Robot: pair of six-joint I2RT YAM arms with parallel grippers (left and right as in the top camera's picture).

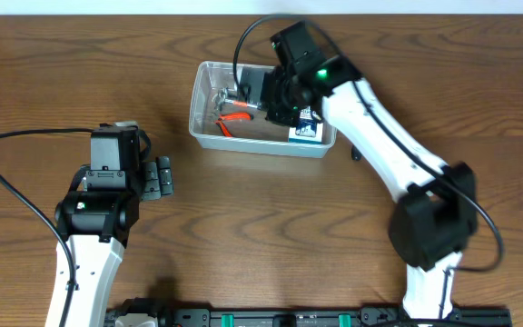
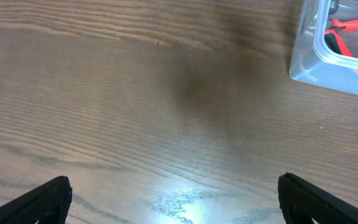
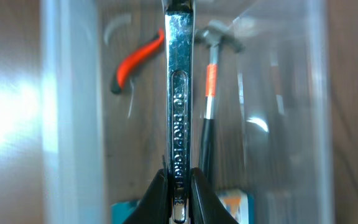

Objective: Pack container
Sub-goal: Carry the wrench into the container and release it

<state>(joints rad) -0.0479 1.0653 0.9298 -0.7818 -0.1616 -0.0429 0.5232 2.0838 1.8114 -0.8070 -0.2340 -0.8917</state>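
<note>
Robotics lab workstation, wood-grain table (image 1: 261, 218), left arm (image 1: 84, 263) and right arm (image 1: 379, 118) on a mounting rail (image 1: 289, 319)

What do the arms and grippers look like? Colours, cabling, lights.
The left arm and right arm: white shells, black joint housings, green light near the right wrist only, black cable looping off each. The left gripper and right gripper: black, tapered tips.

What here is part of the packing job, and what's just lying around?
Part of the job:
container
wrench, gripped by the right end effector
pliers, hammer and box, already inside

Just there:
cable on the table
left end effector, open and holding nothing
</note>
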